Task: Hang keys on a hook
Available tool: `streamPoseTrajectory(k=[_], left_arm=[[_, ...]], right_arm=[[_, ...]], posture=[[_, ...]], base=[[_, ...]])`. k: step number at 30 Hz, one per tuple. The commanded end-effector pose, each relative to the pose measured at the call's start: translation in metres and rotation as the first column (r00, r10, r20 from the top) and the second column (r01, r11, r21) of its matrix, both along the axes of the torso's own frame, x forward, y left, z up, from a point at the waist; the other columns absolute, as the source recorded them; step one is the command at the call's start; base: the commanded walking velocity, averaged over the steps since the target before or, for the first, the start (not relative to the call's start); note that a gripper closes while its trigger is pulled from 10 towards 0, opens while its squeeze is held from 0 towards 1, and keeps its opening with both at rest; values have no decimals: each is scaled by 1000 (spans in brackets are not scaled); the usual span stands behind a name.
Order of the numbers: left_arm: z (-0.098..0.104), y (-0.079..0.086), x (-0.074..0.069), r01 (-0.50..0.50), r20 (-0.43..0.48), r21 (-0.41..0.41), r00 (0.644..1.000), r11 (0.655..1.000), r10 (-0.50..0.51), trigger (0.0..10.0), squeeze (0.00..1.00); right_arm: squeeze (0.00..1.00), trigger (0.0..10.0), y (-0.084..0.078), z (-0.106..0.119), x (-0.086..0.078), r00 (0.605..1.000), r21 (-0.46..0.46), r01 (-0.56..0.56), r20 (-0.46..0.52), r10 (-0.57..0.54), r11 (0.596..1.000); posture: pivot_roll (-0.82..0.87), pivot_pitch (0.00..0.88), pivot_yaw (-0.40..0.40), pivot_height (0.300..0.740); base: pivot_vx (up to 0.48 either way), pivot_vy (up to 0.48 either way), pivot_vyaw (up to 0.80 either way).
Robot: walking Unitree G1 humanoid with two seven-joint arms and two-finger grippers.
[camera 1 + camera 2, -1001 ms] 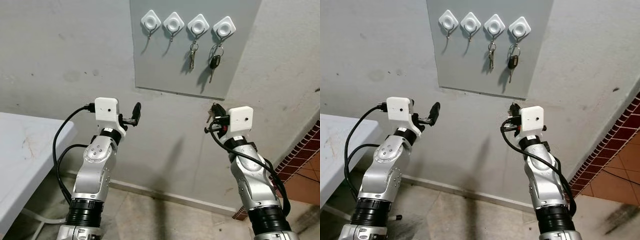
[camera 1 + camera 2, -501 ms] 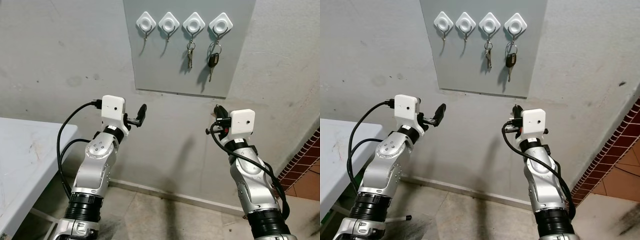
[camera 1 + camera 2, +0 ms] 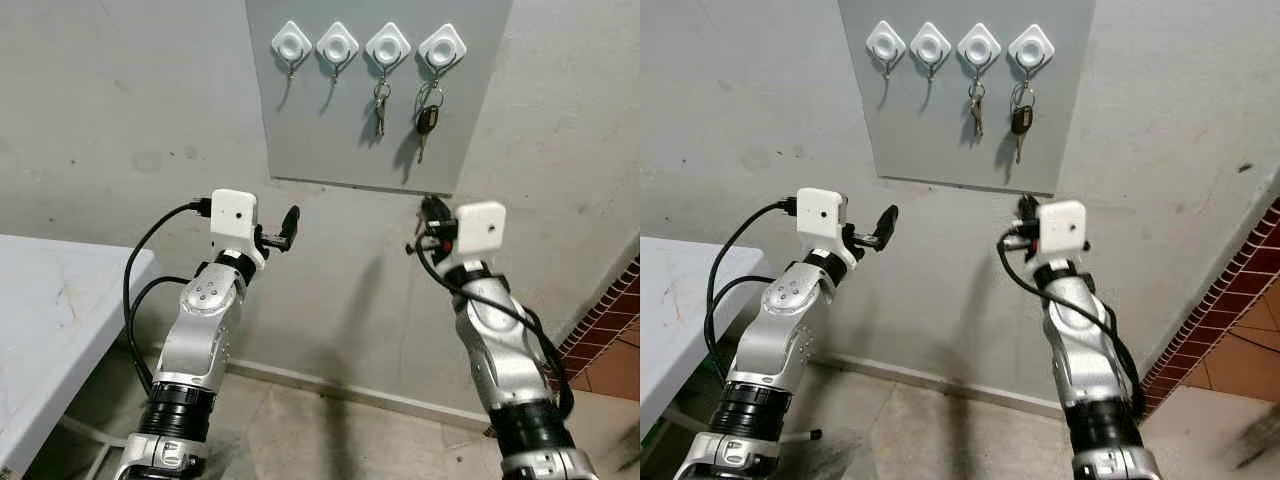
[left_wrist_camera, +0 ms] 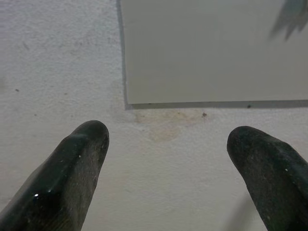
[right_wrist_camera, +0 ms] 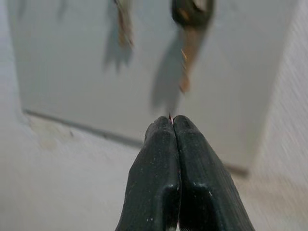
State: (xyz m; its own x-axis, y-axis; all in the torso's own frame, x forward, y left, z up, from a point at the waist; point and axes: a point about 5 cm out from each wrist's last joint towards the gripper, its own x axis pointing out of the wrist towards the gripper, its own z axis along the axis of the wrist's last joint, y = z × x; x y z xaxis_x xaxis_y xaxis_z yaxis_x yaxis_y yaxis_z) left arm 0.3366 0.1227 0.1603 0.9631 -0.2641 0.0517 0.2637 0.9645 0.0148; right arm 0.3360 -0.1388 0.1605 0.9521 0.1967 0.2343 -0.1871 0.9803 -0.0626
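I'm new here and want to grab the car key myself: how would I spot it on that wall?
Find the grey panel on the concrete wall, with four white diamond hooks along its top. The car key hangs from the hook nearest the brick corner. Its chunky black head sets it apart from the plain metal keys beside it.

No readable text (or numbers) on anything.

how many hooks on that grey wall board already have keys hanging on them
2. The third hook from the left carries a small set of keys, and the rightmost hook carries a black car key. The two left hooks hang bare.
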Motion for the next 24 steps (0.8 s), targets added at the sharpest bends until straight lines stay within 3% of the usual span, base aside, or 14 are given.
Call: streamPoseTrajectory(k=[1, 5, 9, 13, 24], left_arm=[[11, 3, 2, -6, 42, -3, 999, 1000, 6, 10000, 0], [10, 6, 0, -26, 48, -9, 999, 1000, 27, 10000, 0], [10, 13, -5, -69, 66, -56, 995, 996, 73, 10000, 0], [6, 19, -24, -88, 89, -119, 991, 989, 99, 10000, 0], [-16, 26, -58, -94, 42, -167, 994, 981, 103, 10000, 0]], right_arm=[[0, 10000, 6, 6, 4, 999, -8, -28, 17, 28, 1000], [0, 10000, 5, 11, 7, 999, -11, -31, 32, 31, 999], [0, 10000, -2, 4, -5, 999, 2, -17, 38, 17, 1000], [0, 10000, -10, 0, -25, 998, 28, -3, 58, 2, 1000], [0, 10000, -21, -2, -54, 998, 62, 9, 58, -12, 998]], posture=[[21, 0, 6, 740], [26, 0, -4, 740], [30, 0, -8, 740], [16, 0, -16, 740], [6, 0, -14, 740]], base=[[0, 0, 0], [0, 0, 0], [0, 0, 0], [0, 0, 0], [0, 0, 0]])
